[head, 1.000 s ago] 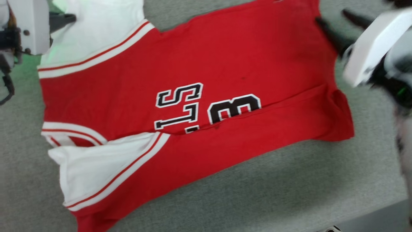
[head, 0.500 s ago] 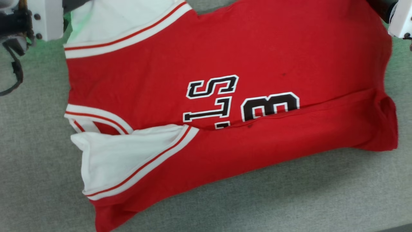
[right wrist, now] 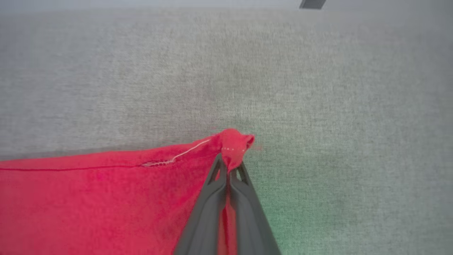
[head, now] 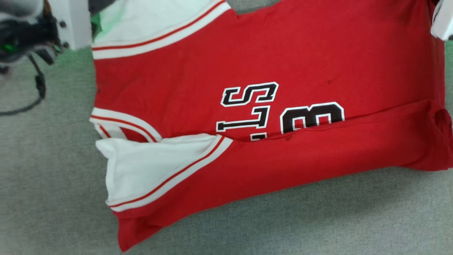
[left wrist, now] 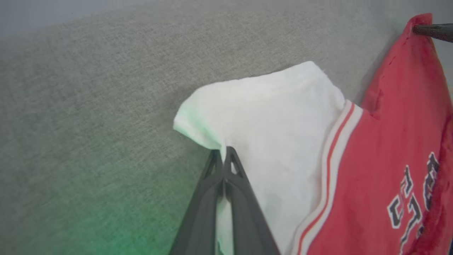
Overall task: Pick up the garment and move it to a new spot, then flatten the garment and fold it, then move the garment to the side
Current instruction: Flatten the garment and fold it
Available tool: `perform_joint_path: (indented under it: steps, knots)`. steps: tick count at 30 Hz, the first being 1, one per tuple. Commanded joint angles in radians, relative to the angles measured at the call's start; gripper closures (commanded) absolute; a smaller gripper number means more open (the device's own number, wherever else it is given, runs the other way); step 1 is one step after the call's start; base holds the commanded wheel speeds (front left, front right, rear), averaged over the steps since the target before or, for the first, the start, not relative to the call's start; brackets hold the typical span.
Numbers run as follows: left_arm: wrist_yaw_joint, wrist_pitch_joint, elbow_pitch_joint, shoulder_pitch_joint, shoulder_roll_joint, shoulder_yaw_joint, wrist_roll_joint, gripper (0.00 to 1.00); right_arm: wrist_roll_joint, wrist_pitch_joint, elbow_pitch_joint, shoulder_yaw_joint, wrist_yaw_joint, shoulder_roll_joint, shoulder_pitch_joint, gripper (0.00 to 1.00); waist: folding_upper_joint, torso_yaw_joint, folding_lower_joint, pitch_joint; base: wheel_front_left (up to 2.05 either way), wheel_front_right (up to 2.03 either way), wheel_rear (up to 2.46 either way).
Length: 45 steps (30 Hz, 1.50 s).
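The garment (head: 254, 71), a red jersey with white sleeves and black chest lettering, lies across the grey surface with its near long side folded over the middle. In the left wrist view my left gripper (left wrist: 223, 151) is shut on the edge of the far white sleeve (left wrist: 269, 120). My right gripper (right wrist: 229, 165) is shut on the red hem corner (right wrist: 233, 143), pinched between its dark fingers. In the head view the pale left wrist housing (head: 72, 23) sits at the top left and the right one (head: 442, 21) at the top right edge.
Grey fabric surface (head: 318, 219) spreads around the jersey, with bare room at the front and left. A black cable (head: 37, 88) hangs from the left wrist. A dark object (right wrist: 311, 3) sits at the surface's far edge in the right wrist view.
The head camera has shifted, so the jersey sits further right in the picture. My right gripper, open beside the hem a second ago, has shut on the hem corner.
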Motion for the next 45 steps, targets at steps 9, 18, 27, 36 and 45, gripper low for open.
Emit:
perform_joint_path:
  steps: [9, 18, 27, 36, 45]
  knots:
    - [0.002, -0.234, -0.211, 0.150, 0.056, -0.012, -0.033, 1.00, 0.161, -0.098, -0.219, 0.147, 0.000, -0.187, 0.262, 1.00, 0.0000, 0.086, 0.0000, -0.167, 0.00, 0.00, 0.00]
    - [0.002, -0.434, -0.483, 0.347, 0.183, -0.049, -0.007, 1.00, 0.243, -0.089, -0.438, 0.088, 0.000, -0.298, 0.551, 1.00, 0.0000, 0.132, 0.0000, -0.253, 0.00, 0.00, 0.00]
    - [0.002, -0.639, -0.608, 0.549, 0.289, -0.066, 0.056, 1.00, 0.242, -0.100, -0.553, -0.070, 0.000, -0.299, 0.805, 1.00, 0.0000, 0.157, 0.0000, -0.261, 0.00, 0.00, 0.00]
    - [0.002, -0.728, -0.589, 0.728, 0.266, -0.070, 0.107, 1.00, 0.229, -0.125, -0.571, -0.122, 0.000, -0.251, 0.916, 1.00, 0.0000, 0.173, 0.0000, -0.233, 0.00, 0.00, 0.00]
    - [0.002, -0.766, -0.437, 0.759, 0.150, -0.070, 0.135, 1.00, 0.187, -0.189, -0.515, -0.092, 0.000, -0.205, 0.896, 1.00, 0.0000, 0.177, 0.0000, -0.205, 0.00, 0.00, 0.00]
